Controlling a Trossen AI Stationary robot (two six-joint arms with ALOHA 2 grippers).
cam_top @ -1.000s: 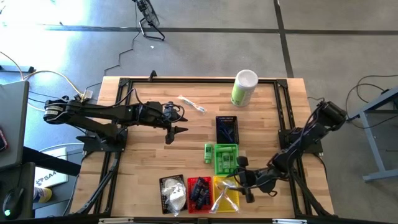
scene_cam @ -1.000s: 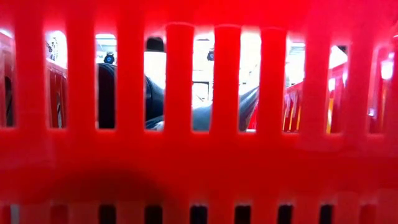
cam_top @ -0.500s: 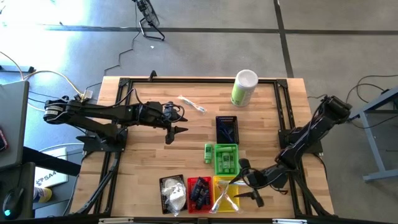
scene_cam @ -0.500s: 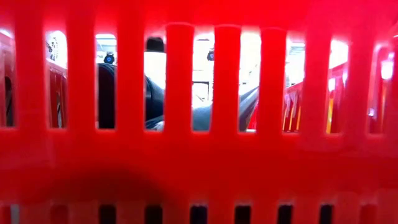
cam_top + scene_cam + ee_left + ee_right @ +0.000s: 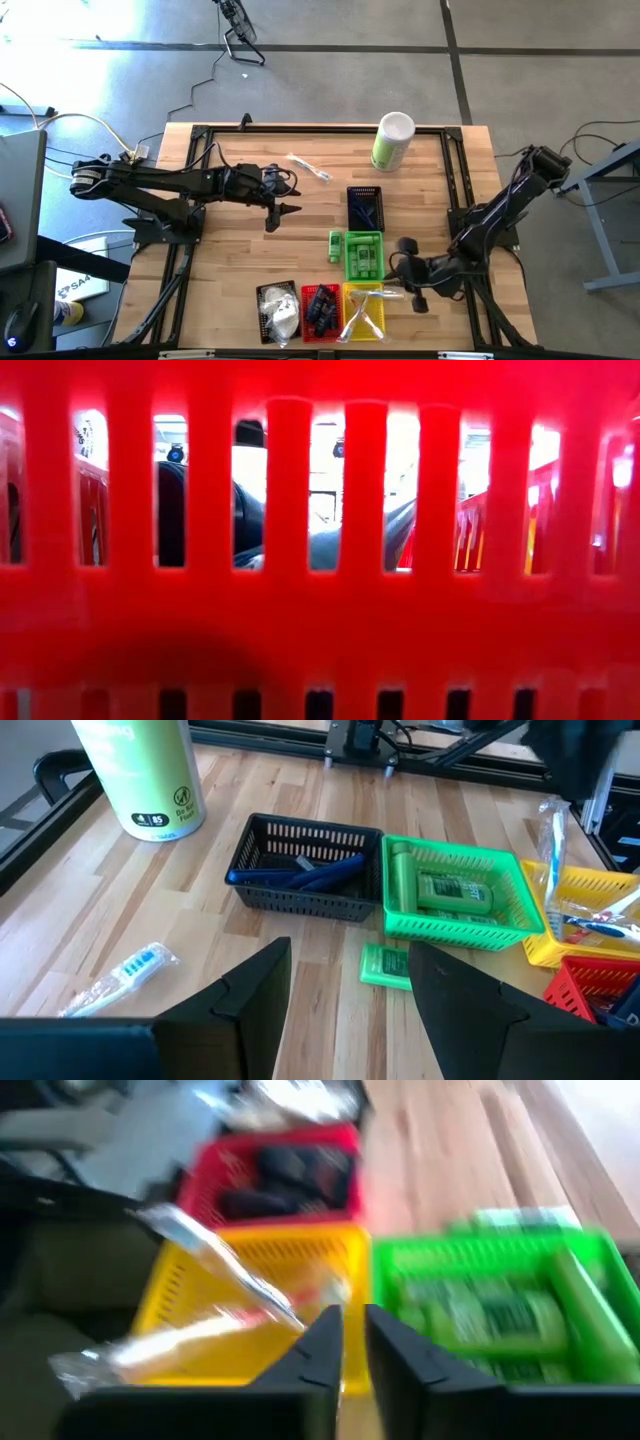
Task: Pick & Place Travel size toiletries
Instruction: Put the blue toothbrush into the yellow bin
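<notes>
Two toiletries aren't sorted yet, and I'll place them off the green basket. The wrapped toothbrush lies well away from it toward the far side of the table, nearer the tall canister. The little green bottle sits just beside the basket's left wall.

The toothbrush looks light, and its crinkly wrap is probably slippery, so pinch the stiff handle mid-length, not the loose film at the ends. The bottle looks rigid; grab it across the narrow sides.

Your left claw hangs spread and empty between the two. The right claw is nearly pressed together with nothing in it, just by the yellow basket.
</notes>
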